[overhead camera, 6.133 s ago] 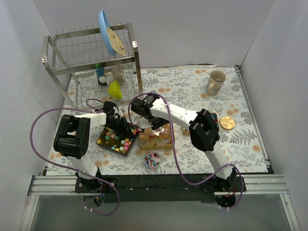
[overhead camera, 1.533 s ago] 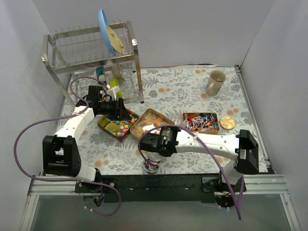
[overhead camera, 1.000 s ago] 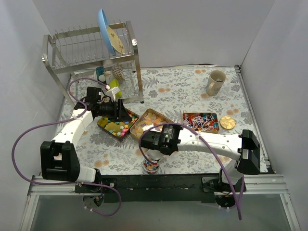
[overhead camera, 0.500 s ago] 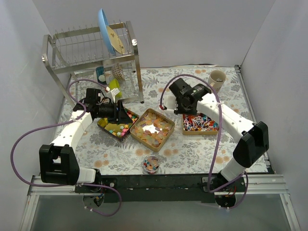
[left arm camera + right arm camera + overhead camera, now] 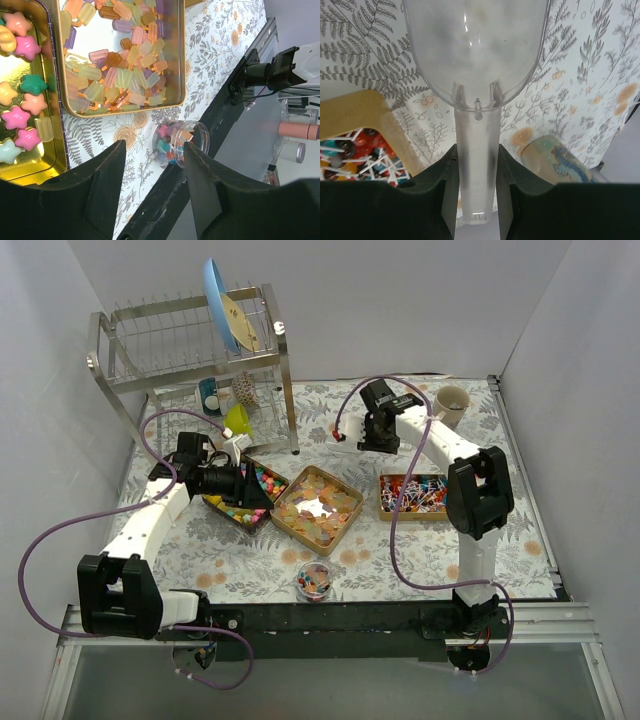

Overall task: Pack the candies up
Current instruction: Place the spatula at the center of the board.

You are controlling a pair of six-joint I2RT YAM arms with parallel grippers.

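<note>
Three gold tins hold the candies: pastel star lumps (image 5: pixel 250 508) on the left, orange-yellow pieces (image 5: pixel 318 506) in the middle, red-white-blue wrapped ones (image 5: pixel 412 493) on the right. A small clear jar (image 5: pixel 315 578) of mixed candies stands near the front edge. My left gripper (image 5: pixel 247 486) hovers over the left tin, open and empty. In the left wrist view (image 5: pixel 152 150) it frames the jar (image 5: pixel 180 142), with stars (image 5: pixel 20 100) and orange pieces (image 5: pixel 125 55) beyond. My right gripper (image 5: pixel 377 433) is shut on a clear scoop's handle (image 5: pixel 476 165); its bowl (image 5: pixel 475 45) looks empty.
A metal dish rack (image 5: pixel 190 350) with a blue plate (image 5: pixel 221 308) and a yellow-green cup (image 5: pixel 238 423) stands at the back left. A beige mug (image 5: pixel 448 410) sits at the back right, close to my right gripper, and shows in the right wrist view (image 5: pixel 560 160).
My right arm swung from the jar at the front to the back middle of the table, the scoop with it. My left gripper stayed over the left tin.
</note>
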